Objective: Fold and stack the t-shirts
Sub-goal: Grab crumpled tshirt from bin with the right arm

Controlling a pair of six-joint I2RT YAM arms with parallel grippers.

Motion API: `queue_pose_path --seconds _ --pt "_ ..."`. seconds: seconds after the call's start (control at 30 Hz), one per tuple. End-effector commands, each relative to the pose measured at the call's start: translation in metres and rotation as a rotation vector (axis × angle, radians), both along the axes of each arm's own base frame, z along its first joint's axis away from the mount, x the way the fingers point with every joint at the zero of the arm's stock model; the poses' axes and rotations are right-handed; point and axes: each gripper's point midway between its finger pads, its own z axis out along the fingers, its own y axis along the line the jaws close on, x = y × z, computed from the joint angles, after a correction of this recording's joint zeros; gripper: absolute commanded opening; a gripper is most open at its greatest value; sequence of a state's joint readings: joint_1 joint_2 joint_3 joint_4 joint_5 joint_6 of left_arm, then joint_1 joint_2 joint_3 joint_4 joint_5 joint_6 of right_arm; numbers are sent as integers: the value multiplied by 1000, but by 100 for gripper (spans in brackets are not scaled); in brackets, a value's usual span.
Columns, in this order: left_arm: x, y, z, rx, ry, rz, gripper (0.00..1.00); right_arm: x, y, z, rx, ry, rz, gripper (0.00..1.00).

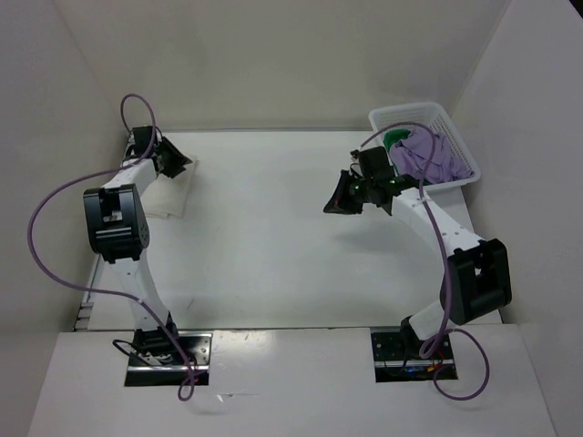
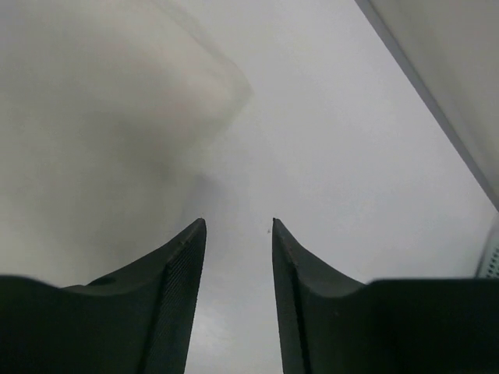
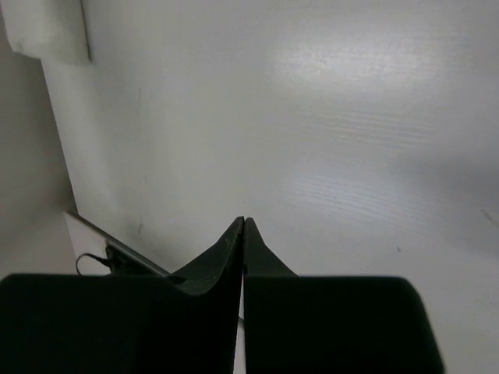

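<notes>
Reaching to the far left corner of the white worktop (image 1: 273,246), the left arm (image 1: 137,273) holds its jaws low over the far edge of the white t-shirt (image 1: 168,196), which lies as a flat pale patch near the left wall. In the left wrist view the left jaws stand parted with a modest gap between their dark tips, and only bare worktop shows in that gap. The white shirt appears there as a blurred cream shape ahead and to the left of the tips; whether the jaws touch the cloth cannot be told. Across the worktop, the right arm (image 1: 437,237) bends in from the right, its jaws pointing left above open surface, just beside the near left corner of a white lattice basket (image 1: 455,127). The right wrist view shows the right jaws pressed together tip to tip, with no cloth between them. The basket sits in the far right corner against the wall. The lavender t-shirt (image 1: 428,155) lies bunched inside it and fills most of it, with the cloth staying inside the near rim. The green t-shirt (image 1: 395,138) shows as a small bright patch at the basket's left side, tucked beside the lavender one and mostly hidden by it.
</notes>
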State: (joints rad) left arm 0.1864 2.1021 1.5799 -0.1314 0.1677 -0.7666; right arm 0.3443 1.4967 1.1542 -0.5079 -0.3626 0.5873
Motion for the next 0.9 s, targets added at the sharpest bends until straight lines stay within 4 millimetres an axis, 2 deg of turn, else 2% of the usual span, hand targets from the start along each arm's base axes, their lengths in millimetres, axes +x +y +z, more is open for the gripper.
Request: queue_pose_path --seconds 0.0,0.03,0.07,0.1,0.13,0.17,0.2,0.23,0.27,0.3,0.33,0.37,0.4,0.43,0.47,0.5,0.53,0.57,0.67,0.73,0.77,0.8,0.87 --pt "-11 -73 110 7 -272 -162 48 45 -20 57 29 -175 -127 3" --pt "-24 -95 103 33 -268 -225 50 55 -26 55 21 -165 -174 3" --pt "-33 -114 105 46 -272 -265 53 67 -28 67 38 -194 -193 3" --pt "-48 -155 117 52 -300 -355 53 82 -37 62 20 -196 -230 3" --pt "-60 -173 113 55 -279 -399 53 91 -39 64 12 -202 -261 3" --pt "-75 -186 99 49 -247 -431 51 111 -52 82 -6 -256 -321 3" --pt "-94 -215 102 22 -259 -512 47 125 -67 74 -38 -238 -369 5" --pt "-106 -231 99 -7 -255 -560 47 135 -81 74 -78 -243 -408 10" --pt "-123 -248 94 -47 -236 -621 47 152 -104 89 -127 -294 -483 14" --pt "-148 -272 82 -63 -204 -690 47 166 -136 83 -161 -285 -562 19" --pt "-161 -281 76 -66 -182 -720 47 175 -158 90 -195 -308 -610 28" --pt "-177 -290 76 -81 -177 -758 47 181 -182 89 -244 -309 -659 32" --pt "-193 -301 72 -104 -173 -793 47 187 -198 78 -267 -284 -679 36" --pt "-213 -300 50 -118 -109 -806 47 190 -229 80 -299 -286 -735 40" --pt "-221 -298 52 -131 -118 -808 47 191 -246 77 -348 -282 -757 48" --pt "-231 -300 47 -132 -104 -823 47 193 -257 64 -372 -253 -760 52" --pt "-240 -297 43 -132 -94 -823 47 192 -274 59 -403 -237 -764 57" --pt "-246 -298 41 -132 -84 -831 47 192 -281 50 -420 -211 -762 59" --pt "-252 -294 38 -113 -70 -846 48 189 -291 20 -453 -143 -708 65" --pt "-250 -297 46 -121 -88 -856 51 187 -305 15 -436 -127 -722 66" --pt "-249 -299 41 -129 -72 -865 51 189 -305 13 -420 -136 -704 67" --pt "-248 -301 45 -135 -80 -872 52 191 -290 11 -355 -139 -649 69" --pt "-246 -302 40 -135 -66 -871 52 189 -288 3 -328 -121 -621 69"
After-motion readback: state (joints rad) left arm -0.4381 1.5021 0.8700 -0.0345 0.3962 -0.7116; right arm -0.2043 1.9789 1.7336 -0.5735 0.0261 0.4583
